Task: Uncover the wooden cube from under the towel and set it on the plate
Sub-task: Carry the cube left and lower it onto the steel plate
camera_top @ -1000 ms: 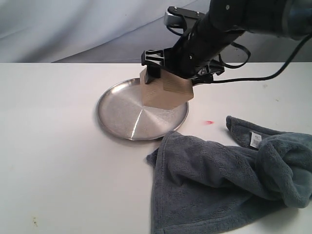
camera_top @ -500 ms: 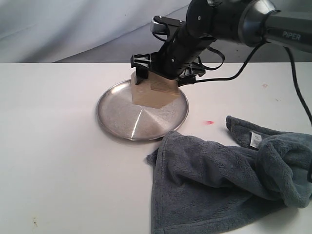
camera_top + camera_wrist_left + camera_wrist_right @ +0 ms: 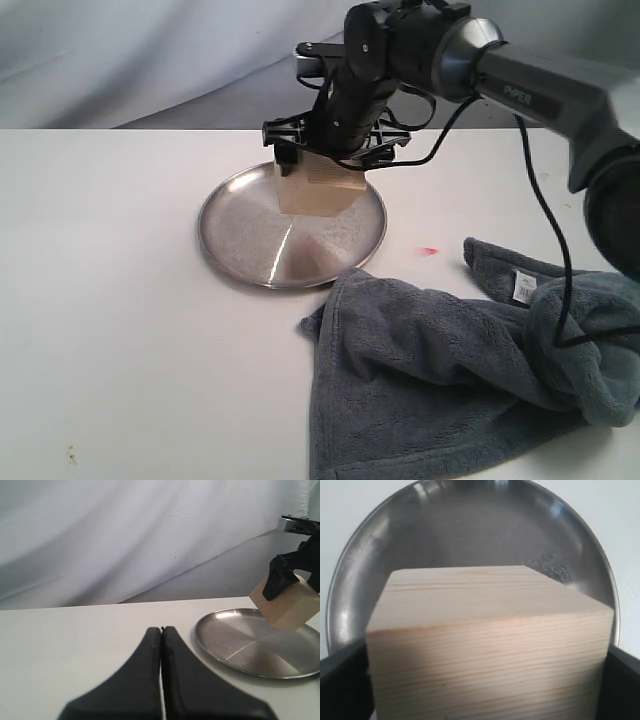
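**Wooden cube [image 3: 315, 188] clamped in my right claw [image 3: 328, 158], low over the plate [image 3: 240, 240].**

The cube sits tilted between my right claw's two black fingers [image 3: 342, 680], one pressed on each side face. It is over the far half of the plate, and I cannot tell whether its lower edge touches the steel. The towel [image 3: 450, 370] lies crumpled on the white table [image 3: 120, 300] on the plate's near right, one corner reaching the rim, apart from the cube. My left claw [image 3: 161, 635] hangs high over the table, apart from the plate, its fingers pressed together on nothing.
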Available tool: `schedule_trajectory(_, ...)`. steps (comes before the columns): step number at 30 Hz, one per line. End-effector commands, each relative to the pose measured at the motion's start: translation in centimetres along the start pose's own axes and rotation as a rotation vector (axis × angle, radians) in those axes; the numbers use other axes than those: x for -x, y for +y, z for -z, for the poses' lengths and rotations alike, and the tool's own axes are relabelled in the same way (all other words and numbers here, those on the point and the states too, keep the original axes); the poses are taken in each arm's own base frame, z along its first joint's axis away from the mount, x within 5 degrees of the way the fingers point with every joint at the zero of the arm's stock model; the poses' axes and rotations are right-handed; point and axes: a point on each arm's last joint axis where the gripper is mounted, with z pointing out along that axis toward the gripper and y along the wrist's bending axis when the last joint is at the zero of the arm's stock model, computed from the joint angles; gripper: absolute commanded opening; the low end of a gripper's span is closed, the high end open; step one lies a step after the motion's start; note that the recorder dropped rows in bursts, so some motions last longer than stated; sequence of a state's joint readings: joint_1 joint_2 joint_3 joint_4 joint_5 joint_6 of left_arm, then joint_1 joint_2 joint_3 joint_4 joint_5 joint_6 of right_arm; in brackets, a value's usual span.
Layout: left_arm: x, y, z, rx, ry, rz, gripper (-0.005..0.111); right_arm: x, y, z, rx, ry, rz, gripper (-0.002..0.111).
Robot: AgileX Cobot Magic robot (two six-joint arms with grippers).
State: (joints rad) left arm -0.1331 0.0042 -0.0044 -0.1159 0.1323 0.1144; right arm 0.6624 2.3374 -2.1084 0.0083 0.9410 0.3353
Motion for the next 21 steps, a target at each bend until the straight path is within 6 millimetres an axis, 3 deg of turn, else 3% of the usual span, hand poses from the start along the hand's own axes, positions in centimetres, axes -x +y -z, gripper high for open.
schedule_trajectory(1, -0.1, 0.0, 0.0, -0.005, 0.000, 0.004, 0.000, 0.7, 1.4, 0.4, -0.028, -0.028, 0.015, 0.000)
schedule_trajectory(11, -0.1, 0.0, 0.0, -0.005, 0.000, 0.004, 0.000, 0.5, 2.0, -1.6, -0.129, 0.061, 0.029, 0.000)
schedule_trajectory(21, -0.1, 0.0, 0.0, -0.005, 0.000, 0.004, 0.000, 0.5, 3.1, -2.5, -0.059, 0.070, 0.059, 0.000)
